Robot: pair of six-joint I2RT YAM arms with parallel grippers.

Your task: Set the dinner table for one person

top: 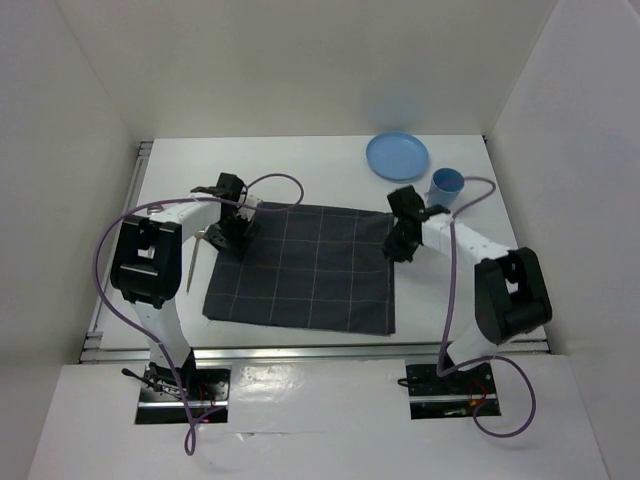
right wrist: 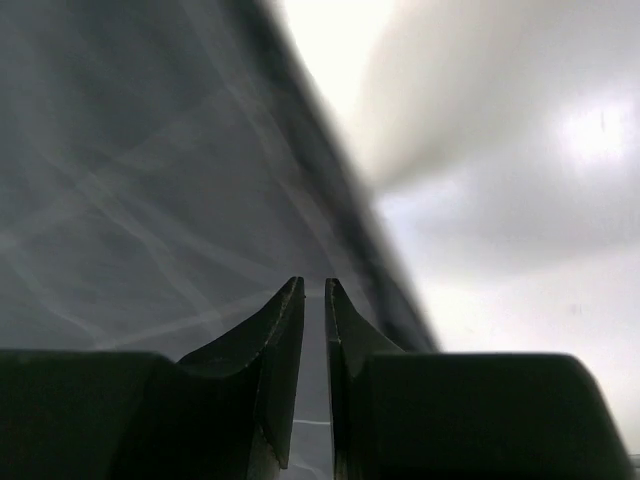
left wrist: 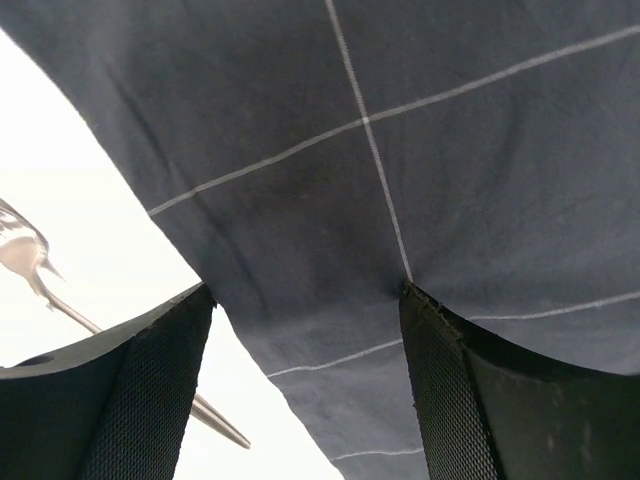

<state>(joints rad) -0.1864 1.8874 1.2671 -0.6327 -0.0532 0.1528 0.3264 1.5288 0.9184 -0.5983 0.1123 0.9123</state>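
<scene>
Left claw (left wrist: 305,290) spread over placemat (left wrist: 450,150); right claw (right wrist: 312,285) at edge.

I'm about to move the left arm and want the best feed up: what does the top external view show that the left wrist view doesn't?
Top external only: the round blue plastic plate, the blue plastic cup, and the right gripper at the right edge of the dark grey checked cloth placemat. Left wrist only: how wide the left gripper stands open above the placemat's edge. Both: the placemat, the slim silver utensil beside it, the white tabletop.
</scene>
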